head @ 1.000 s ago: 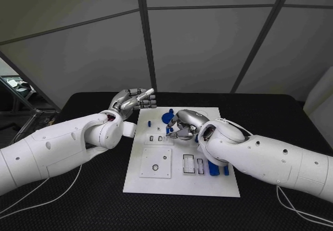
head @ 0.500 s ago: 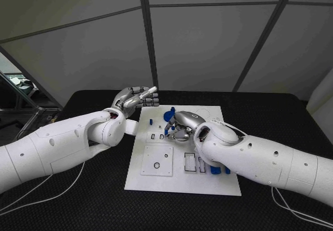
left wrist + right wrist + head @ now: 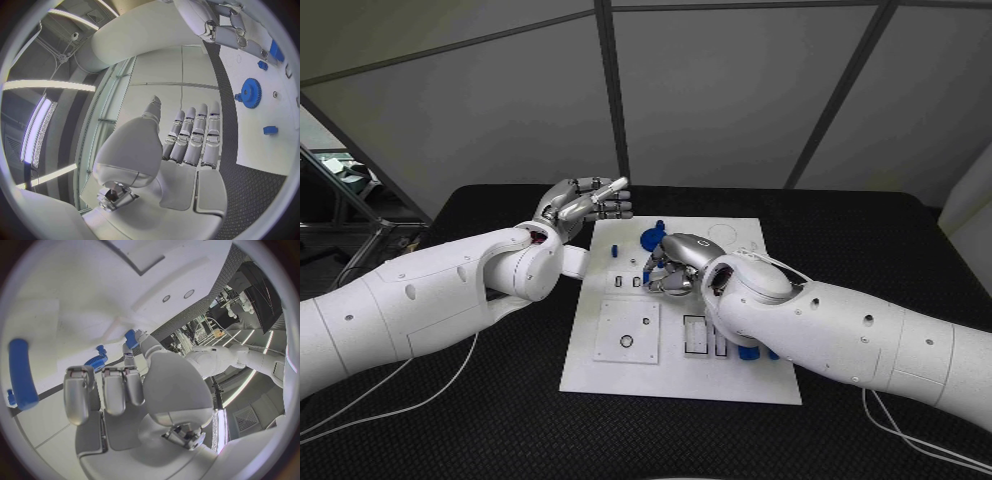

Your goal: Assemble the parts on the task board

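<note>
One white task board (image 3: 678, 370) on black desk (image 3: 877, 250), one blue gear (image 3: 651, 238), left robot hand (image 3: 581, 205) raised, released, right robot hand (image 3: 672, 268) over board, grasp unclear.

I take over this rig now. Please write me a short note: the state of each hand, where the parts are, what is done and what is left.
Left hand: raised beside the task board's far left corner, holding nothing, fingers straight.
Right hand: over the board's middle, fingers curled down; whether it holds a part cannot be told.
Parts: blue gear at the far end, blue pieces near the right edge.
Done: unclear. Left: empty slots remain on the near half.
</note>
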You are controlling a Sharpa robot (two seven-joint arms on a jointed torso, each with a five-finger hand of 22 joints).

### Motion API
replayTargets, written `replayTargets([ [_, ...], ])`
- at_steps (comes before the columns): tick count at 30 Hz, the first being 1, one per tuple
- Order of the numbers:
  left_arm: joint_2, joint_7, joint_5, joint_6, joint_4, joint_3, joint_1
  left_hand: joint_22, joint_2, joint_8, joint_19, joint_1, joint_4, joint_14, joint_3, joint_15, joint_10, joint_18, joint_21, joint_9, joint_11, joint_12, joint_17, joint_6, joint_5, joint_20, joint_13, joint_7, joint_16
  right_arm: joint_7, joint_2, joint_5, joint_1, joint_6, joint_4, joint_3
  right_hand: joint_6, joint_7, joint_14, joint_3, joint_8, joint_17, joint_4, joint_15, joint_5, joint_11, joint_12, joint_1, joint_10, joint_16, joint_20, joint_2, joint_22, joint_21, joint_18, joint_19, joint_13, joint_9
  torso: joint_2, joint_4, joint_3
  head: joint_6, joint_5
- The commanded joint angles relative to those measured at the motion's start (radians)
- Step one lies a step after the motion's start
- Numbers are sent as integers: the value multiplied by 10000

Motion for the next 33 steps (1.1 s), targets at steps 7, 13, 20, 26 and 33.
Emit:
replayTargets([
  [7,27,37,16,138,-12,10,20,-14,78,-50,-19,-7,-62,-60,2,-17,92,-58,-24,-11,5,-55,0,31,-5,7,-10,470,-60,-3,41,-108,4,314,-96,-88,84,-26,614,-19,-10,699,70,-73,35,-83,-29,-143,454,-49,-58,-23,2088,-10,-108,756,1685,-2,-3,-8,0,-20,14],
  [13,34,30,16,144,-20,10,20,-14,78,-50,-19,-7,-62,-60,2,-17,92,-58,-24,-11,5,-55,0,31,-5,7,-10,470,-60,51,57,-108,3,436,-133,-97,24,-8,609,-33,-32,677,75,-66,29,-70,-72,-197,425,-60,-56,-62,2052,-28,-100,738,1643,-15,0,-5,1,-28,14],
  [20,41,22,16,156,-30,10,20,-14,78,-50,-19,-7,-62,-60,2,-17,92,-58,-24,-11,5,-55,0,31,-5,7,-10,470,-60,41,72,-127,1,515,-155,-100,-27,5,603,-39,-43,655,76,-59,23,-59,-94,-230,409,-72,-52,-90,2017,-47,-93,720,1623,-25,-3,-4,0,-43,18],
  [26,44,18,16,168,-41,10,20,-14,78,-50,-19,-7,-62,-60,2,-17,92,-58,-24,-11,5,-55,0,31,-5,7,-10,470,-60,-22,63,-188,0,515,-164,-100,-440,113,561,-97,-64,490,-27,0,-61,27,-333,-301,246,-158,-7,-363,1881,-121,-63,648,1390,-105,-1,-5,0,-65,23],
  [33,49,10,16,177,-48,10,20,-18,85,-56,-18,-13,-67,-60,-4,-15,94,-59,-25,-11,9,-62,0,29,-9,8,-10,476,-66,7,78,-207,0,432,-169,-101,-764,193,555,-169,-55,458,-51,61,-5,100,-418,-422,190,-183,48,-552,1855,-140,-58,635,1309,-134,-2,-4,0,-74,14],
])
